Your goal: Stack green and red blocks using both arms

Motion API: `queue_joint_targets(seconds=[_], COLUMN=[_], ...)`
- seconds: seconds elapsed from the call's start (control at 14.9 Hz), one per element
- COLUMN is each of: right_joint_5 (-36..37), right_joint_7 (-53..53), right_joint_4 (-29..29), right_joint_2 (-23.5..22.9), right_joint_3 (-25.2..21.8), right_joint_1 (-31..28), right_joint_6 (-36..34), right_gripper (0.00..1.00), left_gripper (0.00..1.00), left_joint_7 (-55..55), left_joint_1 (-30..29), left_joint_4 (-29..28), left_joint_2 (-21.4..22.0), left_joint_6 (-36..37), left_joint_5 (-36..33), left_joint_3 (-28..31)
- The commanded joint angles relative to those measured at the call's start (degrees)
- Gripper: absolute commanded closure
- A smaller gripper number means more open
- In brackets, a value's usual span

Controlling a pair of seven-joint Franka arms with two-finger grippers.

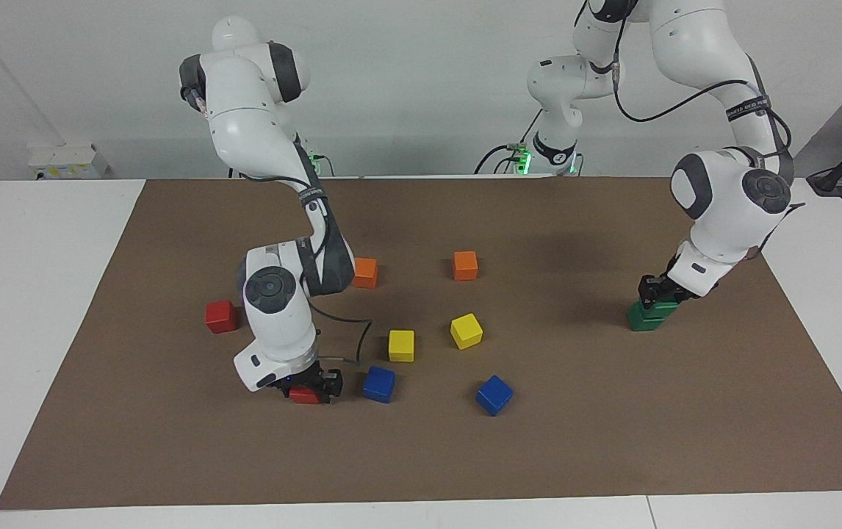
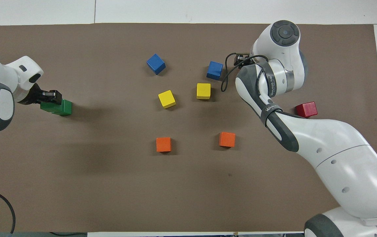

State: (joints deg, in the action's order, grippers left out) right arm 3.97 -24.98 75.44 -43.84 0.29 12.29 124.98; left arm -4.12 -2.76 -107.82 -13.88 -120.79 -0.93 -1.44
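Observation:
My left gripper (image 1: 657, 292) is shut on a dark green block (image 1: 660, 307). It holds that block on or just over the second green block (image 1: 640, 321) at the left arm's end of the brown mat. In the overhead view the gripper (image 2: 51, 96) and both green blocks (image 2: 64, 107) nearly line up. My right gripper (image 1: 309, 389) is down at a red block (image 1: 305, 397) on the mat. The right arm hides that block in the overhead view. The other red block (image 1: 221, 316) stands free, nearer to the robots, and also shows in the overhead view (image 2: 306, 109).
A blue cube (image 1: 379, 383) sits close beside my right gripper. A second blue cube (image 1: 494, 394), two yellow cubes (image 1: 401, 345) (image 1: 466, 330) and two orange cubes (image 1: 365, 272) (image 1: 465, 265) lie around the mat's middle.

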Motion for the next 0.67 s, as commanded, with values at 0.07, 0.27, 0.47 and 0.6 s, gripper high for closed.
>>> queue_joint_targets(seconds=[0.07, 0.27, 0.47, 0.6], right_joint_5=[0.4, 0.6, 1.1, 0.9], right_joint_7=[-1.5, -1.0, 3.9, 10.1], right_joint_4=[1.7, 1.6, 1.0, 1.5], right_joint_2=[0.9, 1.3, 4.2, 7.6], right_joint_3=[0.5, 0.4, 0.4, 0.5], right_joint_1=[-0.4, -0.8, -1.8, -3.4], right_joint_6=[0.9, -0.5, -7.3, -13.9], right_gripper=[0.80, 1.00, 1.00, 1.00], left_gripper=[1.00, 1.00, 1.00, 1.00], left_joint_7=[0.5, 0.2, 0.0, -0.1], left_joint_1=[-0.6, -0.6, -0.6, -0.6], left_joint_4=[-3.5, -3.9, -3.9, -3.9], left_joint_2=[2.4, 2.4, 2.3, 2.1], left_joint_6=[-2.4, -3.1, -3.5, -3.6], left_joint_5=[0.8, 0.8, 0.7, 0.7], left_joint_3=[-0.1, -0.1, -0.1, -0.1])
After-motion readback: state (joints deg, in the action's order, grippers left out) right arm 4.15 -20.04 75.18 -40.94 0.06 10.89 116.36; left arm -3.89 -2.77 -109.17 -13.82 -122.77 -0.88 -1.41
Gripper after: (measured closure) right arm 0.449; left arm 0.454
